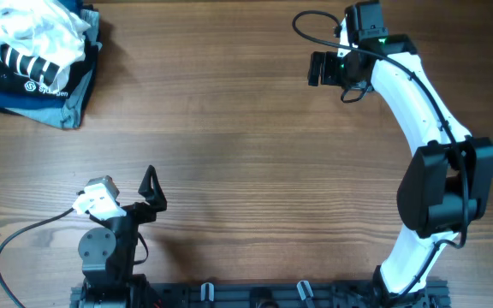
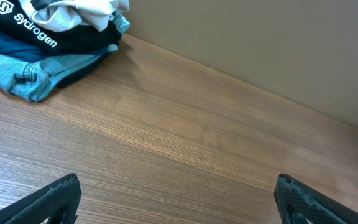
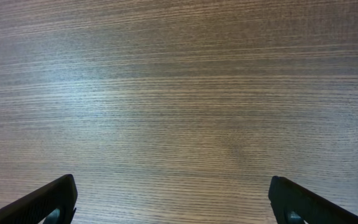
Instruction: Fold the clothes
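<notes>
Two wide, empty: left claw [image 1: 152,192], right claw [image 1: 323,68] | white garment [image 1: 32,26] heaped on dark stack [image 1: 24,90] | pinch white only, drag to desk [image 1: 229,128].

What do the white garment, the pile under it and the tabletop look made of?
White garment: thin, matte cloth, perhaps cotton; it crumples into fine wrinkles.
Dark stack: smooth fabric with a printed white logo, maybe jersey.
Light blue piece beneath it: looks like denim, with a stitched seam.
Table: wood-grain surface, slight sheen; solid wood or laminate, cannot tell.
</notes>
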`<action>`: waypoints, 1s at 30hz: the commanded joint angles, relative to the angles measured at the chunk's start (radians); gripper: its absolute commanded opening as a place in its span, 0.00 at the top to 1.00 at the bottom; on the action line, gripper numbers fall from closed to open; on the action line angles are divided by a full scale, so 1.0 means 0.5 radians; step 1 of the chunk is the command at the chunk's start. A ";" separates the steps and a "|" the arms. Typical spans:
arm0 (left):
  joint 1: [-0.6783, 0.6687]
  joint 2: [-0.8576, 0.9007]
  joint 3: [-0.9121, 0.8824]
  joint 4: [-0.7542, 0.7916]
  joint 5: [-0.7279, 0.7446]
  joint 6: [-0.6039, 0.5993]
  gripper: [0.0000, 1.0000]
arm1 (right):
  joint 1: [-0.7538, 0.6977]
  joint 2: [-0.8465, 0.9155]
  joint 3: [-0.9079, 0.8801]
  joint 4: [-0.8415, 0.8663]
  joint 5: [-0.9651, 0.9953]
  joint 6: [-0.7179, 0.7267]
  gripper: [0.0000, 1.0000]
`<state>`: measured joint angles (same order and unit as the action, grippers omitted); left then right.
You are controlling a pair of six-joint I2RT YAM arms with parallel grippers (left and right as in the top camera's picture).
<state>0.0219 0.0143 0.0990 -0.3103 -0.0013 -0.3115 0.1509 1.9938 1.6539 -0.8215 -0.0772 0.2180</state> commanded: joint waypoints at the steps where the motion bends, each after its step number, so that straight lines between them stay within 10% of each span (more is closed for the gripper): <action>1: -0.001 -0.021 -0.009 0.008 0.031 0.033 0.00 | 0.005 0.026 0.013 0.006 0.021 -0.017 0.00; 30: -0.001 -0.019 -0.009 0.008 0.031 0.033 0.00 | 0.005 -0.003 0.013 0.011 0.140 -0.017 0.00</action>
<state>0.0216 0.0143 0.0990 -0.3103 -0.0006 -0.3111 0.1509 1.9938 1.6539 -0.8215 -0.0616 0.2180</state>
